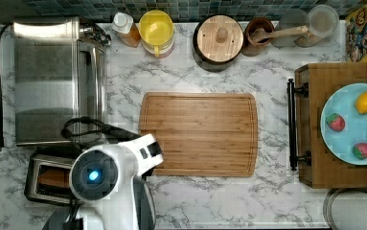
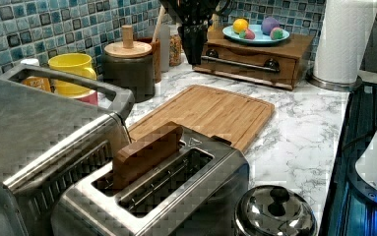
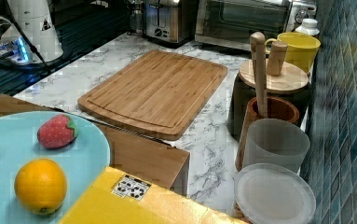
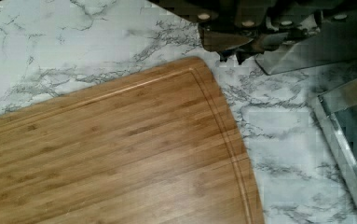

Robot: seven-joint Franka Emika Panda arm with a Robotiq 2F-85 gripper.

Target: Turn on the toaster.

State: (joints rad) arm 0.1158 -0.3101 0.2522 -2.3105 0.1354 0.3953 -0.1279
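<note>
The toaster point(image 2: 176, 187) sits by a bench corner beside the big oven point(image 1: 51, 76), hard, shiny, probably slippery steel, so push down its end lever, maybe hidden here, and the hand point(image 4: 234, 53) is nearly closed.

**Four cameras, one cutting board**

The top view looks straight down on the tabletop point(image 1: 210, 201). The left view sits low beside the toaster point(image 2: 176, 191), facing the fruit plate point(image 2: 259, 35). The right view looks back the opposite way. The wrist view hangs close. All share the cutting board point(image 1: 199, 134).
</note>
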